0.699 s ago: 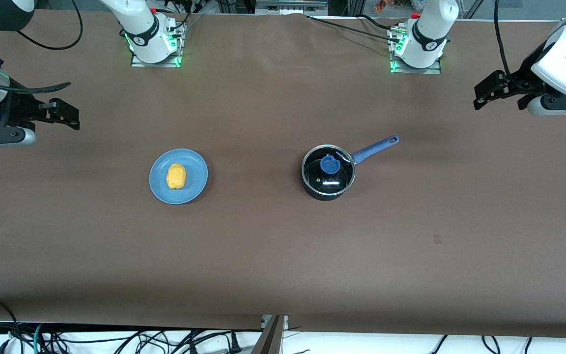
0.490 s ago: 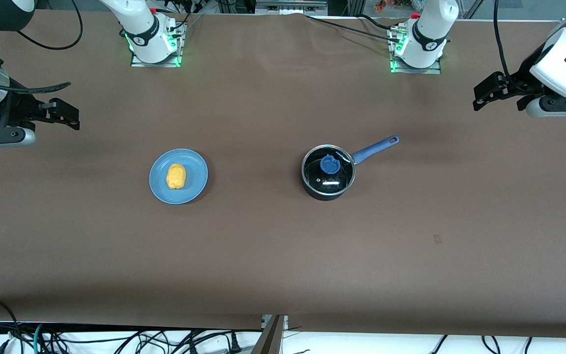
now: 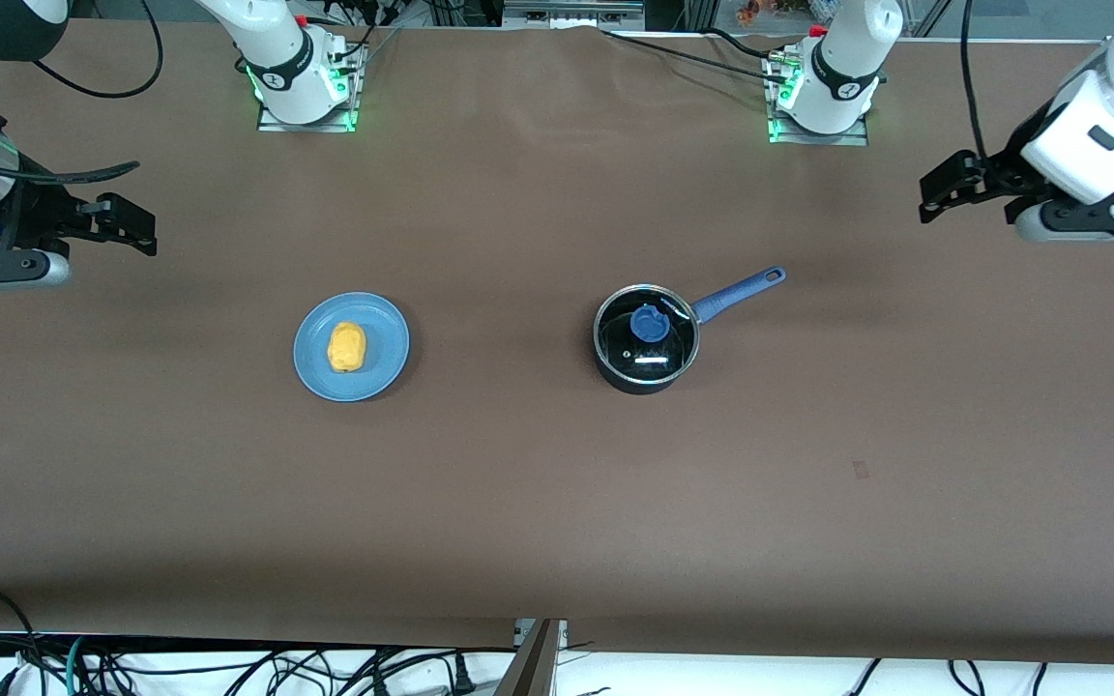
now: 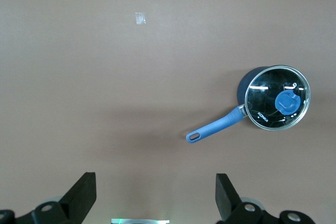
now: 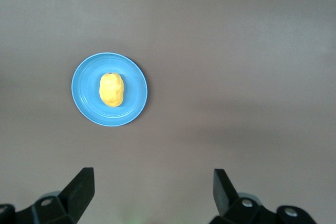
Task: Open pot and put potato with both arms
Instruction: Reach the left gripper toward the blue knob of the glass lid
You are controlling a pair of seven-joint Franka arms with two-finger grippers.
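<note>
Underneath, brown table [image 3: 538,503]; cables [image 3: 228,667] along its near edge.

Yellow-orange potato [image 3: 346,347] on plain blue plate [image 3: 385,365]; black pot [image 3: 645,341], blue handle, blue lid knob; brown table [image 3: 557,483].

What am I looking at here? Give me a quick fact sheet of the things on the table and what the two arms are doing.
pot: on the table, lid on
potato: lying on the blue plate
plate position: toward the right arm's end of the table
left tool: open, empty, above the table at the left arm's end
right tool: open, empty, above the table at the right arm's end
</note>
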